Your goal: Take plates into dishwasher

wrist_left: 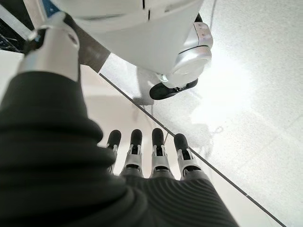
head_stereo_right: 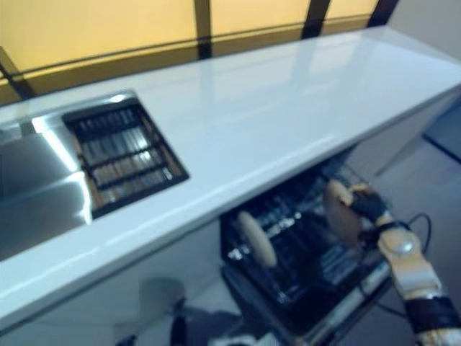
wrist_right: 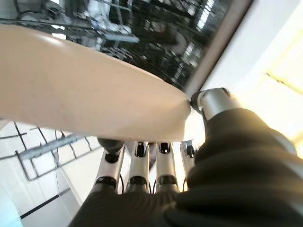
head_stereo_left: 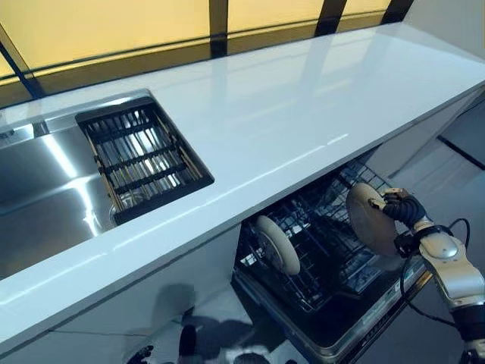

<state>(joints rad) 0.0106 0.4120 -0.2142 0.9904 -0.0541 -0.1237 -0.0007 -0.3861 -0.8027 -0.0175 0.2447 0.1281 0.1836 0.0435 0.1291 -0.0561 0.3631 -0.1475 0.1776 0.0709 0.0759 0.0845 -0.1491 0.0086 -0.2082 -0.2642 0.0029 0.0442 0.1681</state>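
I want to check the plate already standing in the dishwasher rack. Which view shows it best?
The left eye view: the racked plate stands on edge, sharp and unobstructed. The right eye view shows it blurred. The left wrist view misses it; the right wrist view shows only the held plate in the right hand.

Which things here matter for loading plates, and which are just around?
Job: plate pinched in the right hand; plate already standing in the dishwasher rack.
Not involved: sink, its drain basket, countertop, idle left hand.
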